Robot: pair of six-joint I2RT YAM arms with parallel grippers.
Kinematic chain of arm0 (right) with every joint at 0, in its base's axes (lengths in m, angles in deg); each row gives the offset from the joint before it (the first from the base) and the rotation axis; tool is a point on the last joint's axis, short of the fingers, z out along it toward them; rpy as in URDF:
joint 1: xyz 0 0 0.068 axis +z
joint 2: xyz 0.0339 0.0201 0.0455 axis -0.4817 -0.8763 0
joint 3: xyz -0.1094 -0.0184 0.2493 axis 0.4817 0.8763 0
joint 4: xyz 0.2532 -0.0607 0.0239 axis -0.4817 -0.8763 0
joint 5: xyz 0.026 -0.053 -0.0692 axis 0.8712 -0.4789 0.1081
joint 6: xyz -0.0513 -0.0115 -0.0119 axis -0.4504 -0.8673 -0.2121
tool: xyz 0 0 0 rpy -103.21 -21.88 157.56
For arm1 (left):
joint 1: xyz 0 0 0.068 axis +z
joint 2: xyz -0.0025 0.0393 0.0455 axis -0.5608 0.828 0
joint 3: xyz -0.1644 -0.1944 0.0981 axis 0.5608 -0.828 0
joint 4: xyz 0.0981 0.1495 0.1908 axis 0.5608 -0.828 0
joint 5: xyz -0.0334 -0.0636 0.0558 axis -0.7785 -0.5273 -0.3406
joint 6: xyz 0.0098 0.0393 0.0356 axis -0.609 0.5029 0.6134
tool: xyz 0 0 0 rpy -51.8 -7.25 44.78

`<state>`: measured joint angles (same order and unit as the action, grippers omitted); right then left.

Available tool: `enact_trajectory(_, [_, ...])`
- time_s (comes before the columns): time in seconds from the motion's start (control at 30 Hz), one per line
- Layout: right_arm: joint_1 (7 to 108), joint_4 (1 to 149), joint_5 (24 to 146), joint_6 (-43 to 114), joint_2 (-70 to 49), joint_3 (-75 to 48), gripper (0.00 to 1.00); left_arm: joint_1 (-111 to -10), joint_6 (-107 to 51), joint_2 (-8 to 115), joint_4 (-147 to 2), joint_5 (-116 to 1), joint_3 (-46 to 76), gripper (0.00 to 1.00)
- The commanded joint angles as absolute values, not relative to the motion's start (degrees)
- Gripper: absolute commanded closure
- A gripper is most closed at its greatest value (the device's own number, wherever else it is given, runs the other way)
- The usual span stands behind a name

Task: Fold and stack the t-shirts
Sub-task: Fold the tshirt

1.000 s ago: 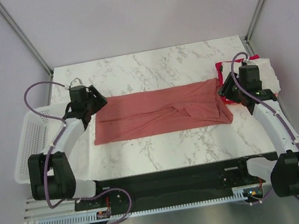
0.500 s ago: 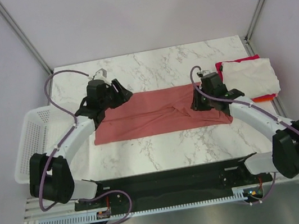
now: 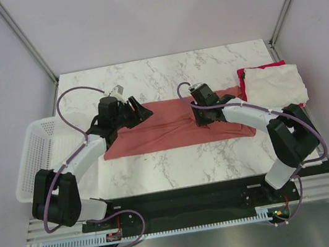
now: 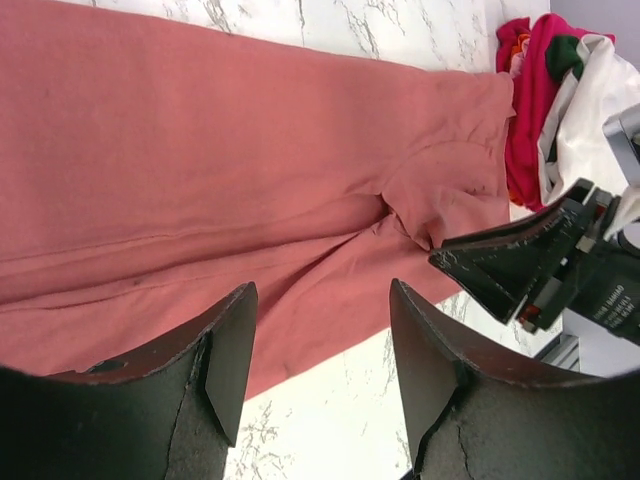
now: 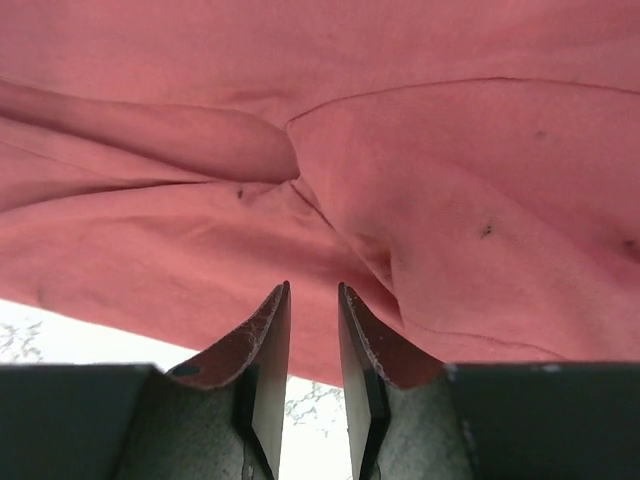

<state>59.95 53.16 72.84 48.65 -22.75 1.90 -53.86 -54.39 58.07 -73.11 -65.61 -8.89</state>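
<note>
The salmon-red t-shirt [image 3: 171,125] lies spread flat across the middle of the marble table, with creases near its middle [image 5: 290,170]. My left gripper [image 3: 142,114] hovers over the shirt's upper left part, open and empty [image 4: 320,340]. My right gripper [image 3: 200,116] hovers low over the shirt right of the middle; its jaws stand a narrow gap apart with nothing between them [image 5: 313,320]. A folded cream-white t-shirt [image 3: 274,84] tops a stack at the right, with a magenta one [image 3: 243,76] under it. The stack also shows in the left wrist view [image 4: 545,90]. The orange shirt is hidden.
A white plastic mesh basket [image 3: 32,157] hangs off the table's left edge. Bare marble [image 3: 163,76] lies behind the shirt and a strip in front of it [image 3: 177,162]. Metal frame posts stand at the back corners.
Both arms have swung inward over the salmon-red shirt. The left gripper moved right from the shirt's left end; the right gripper moved left from beside the stack. The shirt has not moved.
</note>
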Motion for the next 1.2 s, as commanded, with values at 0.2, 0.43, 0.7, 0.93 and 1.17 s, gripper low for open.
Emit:
enact_trajectory(0.2, [60.17,50.68,62.74,45.56,-27.76,-1.55,0.66,-53.89,-53.8,50.09,-74.18,-66.77,-10.42,0.37])
enact_trajectory(0.43, [60.26,50.41,63.88,45.29,-29.96,-1.55,0.66,-53.8,-52.56,46.93,-77.44,-64.13,-12.09,0.36])
enact_trajectory(0.7, [61.4,49.98,61.07,44.42,-26.36,-0.67,0.66,-53.62,-51.95,46.84,-78.14,-62.73,-12.27,0.36])
enact_trajectory(0.93, [64.04,49.63,61.6,43.8,-24.51,-0.84,0.69,-53.53,-51.77,49.29,-76.92,-62.2,-13.14,0.37])
enact_trajectory(1.17, [64.13,49.1,60.28,44.5,-28.73,-2.69,0.72,-53.62,-53.17,49.47,-70.86,-61.85,-17.89,0.38])
